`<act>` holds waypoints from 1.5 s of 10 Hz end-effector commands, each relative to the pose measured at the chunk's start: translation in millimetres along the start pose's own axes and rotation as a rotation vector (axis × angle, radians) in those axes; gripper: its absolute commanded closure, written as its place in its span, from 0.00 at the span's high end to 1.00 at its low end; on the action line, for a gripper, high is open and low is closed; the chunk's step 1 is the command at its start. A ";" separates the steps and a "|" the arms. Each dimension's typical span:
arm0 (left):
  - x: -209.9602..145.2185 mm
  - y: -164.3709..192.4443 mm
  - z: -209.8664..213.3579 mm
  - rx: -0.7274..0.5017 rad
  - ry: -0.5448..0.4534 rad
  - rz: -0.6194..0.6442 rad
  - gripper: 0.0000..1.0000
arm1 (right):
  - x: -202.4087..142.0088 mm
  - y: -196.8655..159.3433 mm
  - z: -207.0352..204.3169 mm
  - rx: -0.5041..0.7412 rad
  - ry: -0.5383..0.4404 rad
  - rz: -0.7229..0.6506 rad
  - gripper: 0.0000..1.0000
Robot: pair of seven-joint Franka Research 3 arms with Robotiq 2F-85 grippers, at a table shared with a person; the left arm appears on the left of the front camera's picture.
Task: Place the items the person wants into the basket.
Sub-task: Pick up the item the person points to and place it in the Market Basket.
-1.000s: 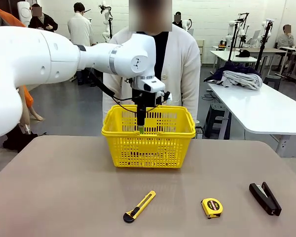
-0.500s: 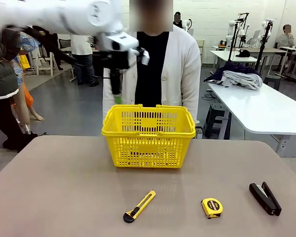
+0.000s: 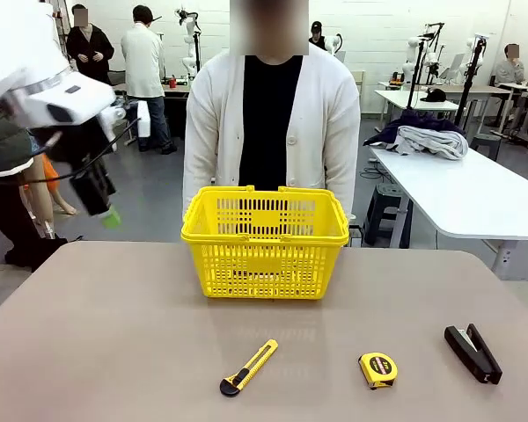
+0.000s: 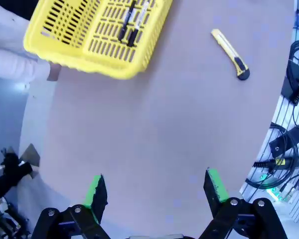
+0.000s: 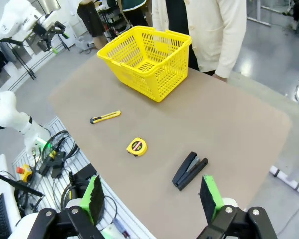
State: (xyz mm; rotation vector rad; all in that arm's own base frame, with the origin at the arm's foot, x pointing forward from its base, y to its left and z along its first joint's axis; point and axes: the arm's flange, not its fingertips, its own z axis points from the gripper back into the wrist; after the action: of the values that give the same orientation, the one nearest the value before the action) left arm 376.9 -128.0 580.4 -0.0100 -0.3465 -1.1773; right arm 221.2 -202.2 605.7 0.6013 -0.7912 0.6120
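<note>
Progress: pen (image 4: 126,24) and marker (image 4: 138,25) lie side by side on the floor of the basket (image 3: 264,264), so two of three wanted items look done. Stapler (image 3: 473,352) is not yet in; it lies flat on the surface (image 3: 114,334), near the right edge and toward the robot's side. Judged about two-thirds through, with one pick and drop left.

Left gripper (image 3: 108,215) hangs off the left side of the surface, raised and well apart from the basket. Its fingers (image 4: 97,191) are spread wide with nothing between them. Right gripper (image 5: 152,186) is high above the robot-side edge, fingers released and empty, with the stapler below and ahead of it.

Not wanted: utility knife (image 3: 248,367) and tape measure (image 3: 377,369), both in the front row. The tape measure sits nearest the stapler but clearly apart from it.

Room: bare surface lies all round the stapler, so a top-down approach looks open. Watch the right edge, since a nudge outward could push the stapler off. The basket sits far-centre, right in front of the person (image 3: 268,123). The path from stapler to basket crosses open surface with nothing standing in the way. The basket's handles are folded down on the rim and its mouth is open.
</note>
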 end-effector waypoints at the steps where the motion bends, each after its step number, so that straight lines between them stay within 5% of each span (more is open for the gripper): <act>1: -8.9 -12.0 -6.9 0.013 -0.034 0.004 1.00 | 2.3 -1.0 0.2 0.017 -0.023 0.014 1.00; 4: -8.3 -9.4 -18.2 -0.003 0.020 0.032 1.00 | 2.3 -1.0 0.2 0.017 -0.023 0.014 1.00; 13: -17.3 -12.3 -10.6 -0.018 -0.022 0.013 1.00 | 2.3 -1.0 0.2 0.017 -0.023 0.014 1.00; 15: -74.3 22.9 3.8 -0.193 -0.202 -0.011 1.00 | 2.3 -1.0 0.2 0.017 -0.023 0.014 1.00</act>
State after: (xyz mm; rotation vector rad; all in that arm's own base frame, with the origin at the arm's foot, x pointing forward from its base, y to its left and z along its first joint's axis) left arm 368.8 -85.5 563.8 -0.1485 -0.3906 -1.1758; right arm 221.1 -202.4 605.8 0.6012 -0.7917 0.6118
